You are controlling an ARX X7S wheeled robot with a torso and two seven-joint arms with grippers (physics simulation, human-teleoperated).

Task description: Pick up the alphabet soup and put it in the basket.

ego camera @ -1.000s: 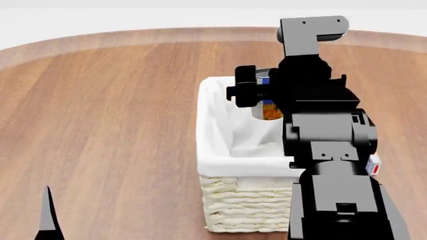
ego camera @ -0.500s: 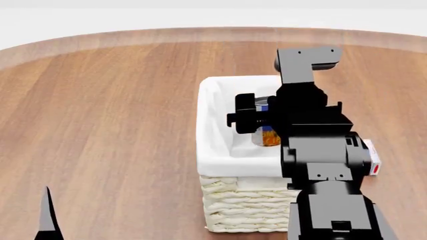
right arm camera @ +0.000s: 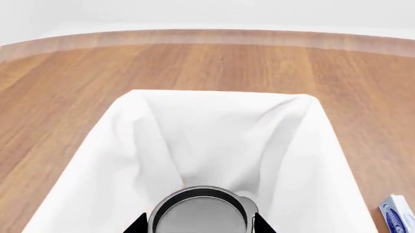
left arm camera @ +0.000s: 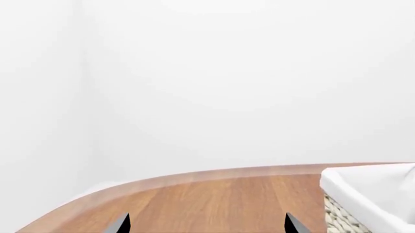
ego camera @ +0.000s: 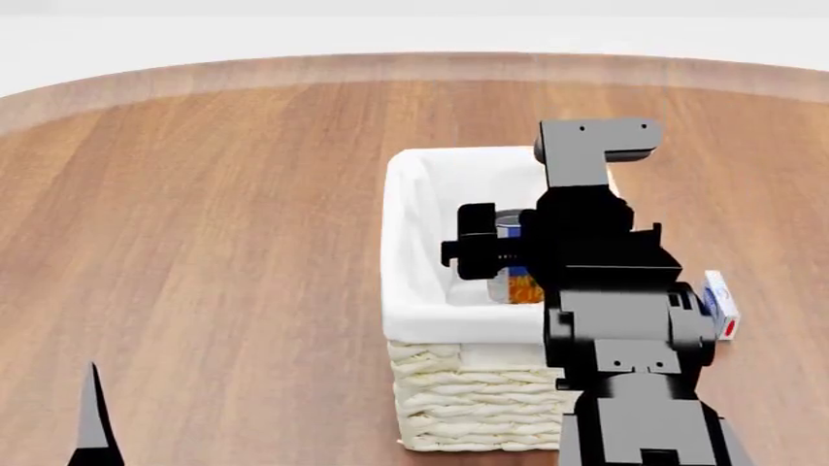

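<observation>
The alphabet soup (ego camera: 519, 285), a can with a blue label and orange band, hangs inside the basket (ego camera: 412, 254), below its rim. The basket is cream wicker with a white liner. My right gripper (ego camera: 508, 254) is shut on the can from above. In the right wrist view the can's grey top (right arm camera: 199, 217) sits between the fingertips of the right gripper (right arm camera: 199, 225), over the white liner (right arm camera: 214, 131). My left gripper (left arm camera: 207, 225) is open and empty over the wooden table; one of its fingers (ego camera: 93, 417) shows at the head view's lower left.
A small white box with blue and red print (ego camera: 719, 304) lies on the table just right of the basket, and shows in the right wrist view (right arm camera: 397, 214). The round table's edge (ego camera: 388, 66) curves behind. The basket's corner (left arm camera: 370, 194) shows in the left wrist view.
My right gripper has moved down with the can, from above the basket's far rim to inside the basket. The left arm has not moved.
</observation>
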